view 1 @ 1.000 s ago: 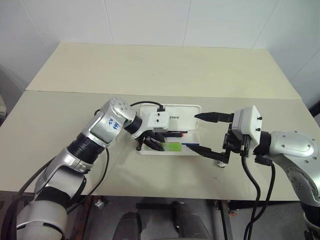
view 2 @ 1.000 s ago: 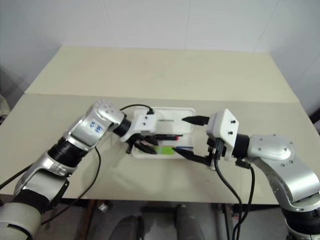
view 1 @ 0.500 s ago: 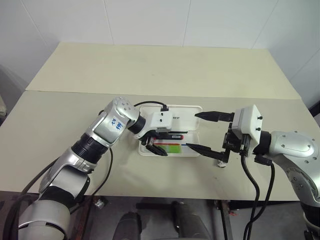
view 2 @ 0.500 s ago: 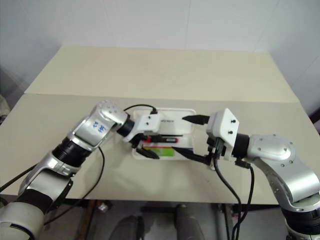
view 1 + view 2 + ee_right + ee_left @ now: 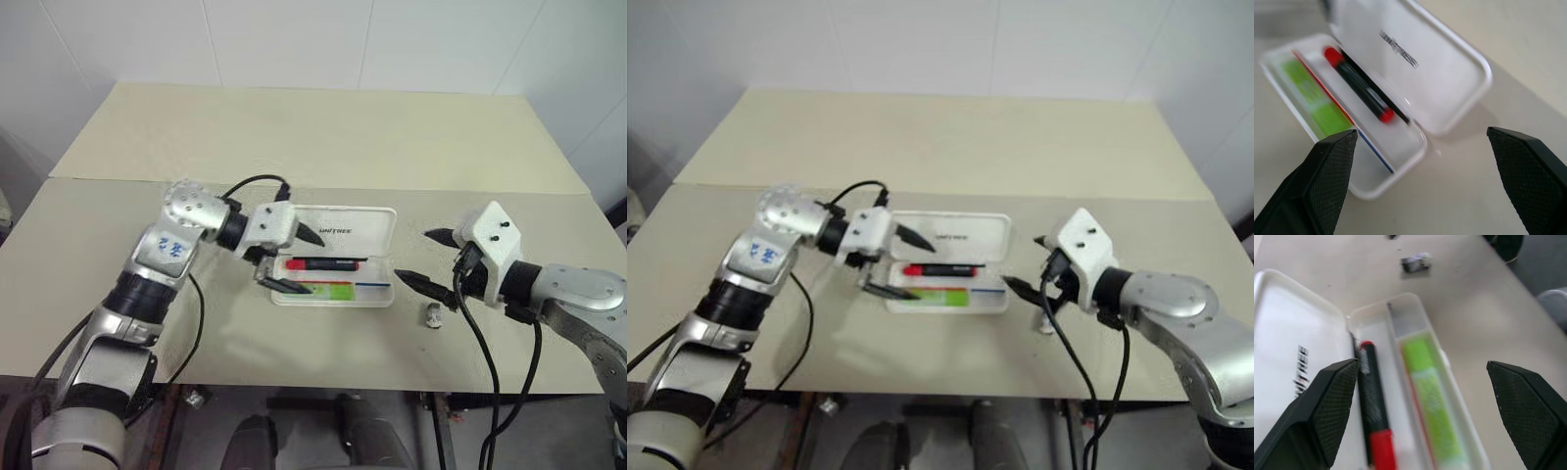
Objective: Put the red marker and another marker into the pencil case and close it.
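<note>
Close step next: both jaws spread wide, empty. Near table edge, flat white hinged plastic pencil case (image 5: 333,264) lies open, holding one black red-capped marker (image 5: 321,263) and one translucent green highlighter (image 5: 331,289). Swing the lid (image 5: 353,232) down evenly and press until it latches.

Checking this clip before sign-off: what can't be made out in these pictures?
- Small dark object on the table by the right gripper: too small in the head views, blurred in the left wrist view.
- Lid print on the pencil case: blurred in the wrist views.
- Red marker label text: blurred.
- Green highlighter: its near end is cut off by the left wrist view's edge.
</note>
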Motion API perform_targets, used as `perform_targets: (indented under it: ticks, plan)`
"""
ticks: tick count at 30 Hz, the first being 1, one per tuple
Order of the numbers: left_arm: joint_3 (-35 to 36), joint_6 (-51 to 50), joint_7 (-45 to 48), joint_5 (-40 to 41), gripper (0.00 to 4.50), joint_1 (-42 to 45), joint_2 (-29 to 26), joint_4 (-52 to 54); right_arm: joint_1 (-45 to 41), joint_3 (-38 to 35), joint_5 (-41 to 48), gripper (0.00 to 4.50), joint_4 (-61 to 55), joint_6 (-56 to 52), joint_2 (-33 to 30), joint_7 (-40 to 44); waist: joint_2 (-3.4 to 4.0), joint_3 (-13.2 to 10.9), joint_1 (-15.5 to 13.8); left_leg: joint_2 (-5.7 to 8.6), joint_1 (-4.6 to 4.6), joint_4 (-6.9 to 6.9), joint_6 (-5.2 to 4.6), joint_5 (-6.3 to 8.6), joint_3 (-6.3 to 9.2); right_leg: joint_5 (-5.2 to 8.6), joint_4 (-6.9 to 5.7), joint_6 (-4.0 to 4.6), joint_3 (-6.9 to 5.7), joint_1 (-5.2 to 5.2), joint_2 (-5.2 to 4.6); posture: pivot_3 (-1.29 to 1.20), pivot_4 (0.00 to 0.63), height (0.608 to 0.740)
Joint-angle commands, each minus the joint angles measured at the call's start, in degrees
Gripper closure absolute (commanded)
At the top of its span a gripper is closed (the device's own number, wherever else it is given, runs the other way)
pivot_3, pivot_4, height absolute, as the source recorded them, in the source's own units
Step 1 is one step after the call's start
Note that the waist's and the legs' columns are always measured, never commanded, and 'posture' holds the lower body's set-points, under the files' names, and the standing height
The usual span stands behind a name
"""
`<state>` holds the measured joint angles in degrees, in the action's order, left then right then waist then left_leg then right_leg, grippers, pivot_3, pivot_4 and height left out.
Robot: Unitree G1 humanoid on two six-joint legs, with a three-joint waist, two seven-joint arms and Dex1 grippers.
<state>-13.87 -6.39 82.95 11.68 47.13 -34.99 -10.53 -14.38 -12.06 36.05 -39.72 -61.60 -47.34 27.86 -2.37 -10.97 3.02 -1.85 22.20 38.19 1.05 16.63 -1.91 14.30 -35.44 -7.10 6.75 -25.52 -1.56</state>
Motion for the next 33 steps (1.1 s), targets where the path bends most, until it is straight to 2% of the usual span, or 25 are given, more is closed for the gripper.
perform_targets:
  ticks: [1,4,6,16,26,30,33]
  plan:
    - [3.89,5.26,2.58,2.54,0.01,-2.31,-2.35,-1.9,0.48,-6.02,1.17,0.0,-5.78,-17.06,2.89,-8.14,0.0,0.0,-0.01,0.0,-0.02,0.0,0.0,0.0,0.0,0.0,0.0,0.0,0.0,0.02,0.0,0.0,0.15,0.74]
    - [5.28,4.03,4.37,4.67,0.01,-3.05,-3.28,-2.73,-0.71,-10.06,1.0,0.0,-8.82,-27.56,8.51,-10.7,0.0,0.0,0.0,0.0,-0.01,0.01,0.0,0.0,0.02,0.0,0.0,0.01,0.0,0.02,-0.01,0.0,0.15,0.74]
    - [5.92,3.13,5.36,5.98,0.01,-3.07,-3.58,-2.82,-0.38,-11.81,1.76,0.0,-10.66,-30.41,12.11,-11.82,0.0,0.0,0.02,0.0,0.02,0.03,0.0,0.0,0.03,-0.02,0.02,0.0,-0.02,0.02,-0.01,0.0,0.15,0.74]
    - [6.25,5.68,5.23,6.47,0.01,-1.55,-4.11,-4.6,7.94,-9.72,3.11,0.0,-13.3,-30.9,17.39,-20.05,0.0,0.0,0.13,0.01,0.03,-0.03,0.0,0.0,0.02,-0.03,0.11,-0.03,-0.04,0.02,-0.01,0.0,0.15,0.74]
    - [6.51,4.63,4.28,6.99,0.01,-1.08,-4.52,-2.39,8.41,-6.72,1.33,0.0,-10.05,-30.9,19.96,-22.7,0.0,0.0,0.37,0.0,0.02,-0.04,0.0,0.0,0.02,-0.01,0.14,0.0,-0.04,0.02,0.0,0.0,0.15,0.74]
    - [6.89,4.11,4.06,7.2,0.0,-1.5,-5.26,-1.09,7.61,-4.28,0.54,0.9,-8.49,-30.9,21.94,-23.53,0.0,0.0,0.42,-0.01,0.02,-0.08,0.0,0.0,0.01,-0.01,0.19,0.0,-0.03,0.02,0.0,0.0,0.15,0.74]
    - [7.37,3.74,3.71,7.38,0.0,-1.82,-5.96,-0.21,8.69,-3.34,0.28,1.9,-8.57,-30.9,22.33,-23.74,-0.02,0.01,0.41,-0.01,0.02,-0.1,0.0,0.0,0.02,-0.01,0.24,0.0,-0.05,0.02,0.0,0.0,0.15,0.74]
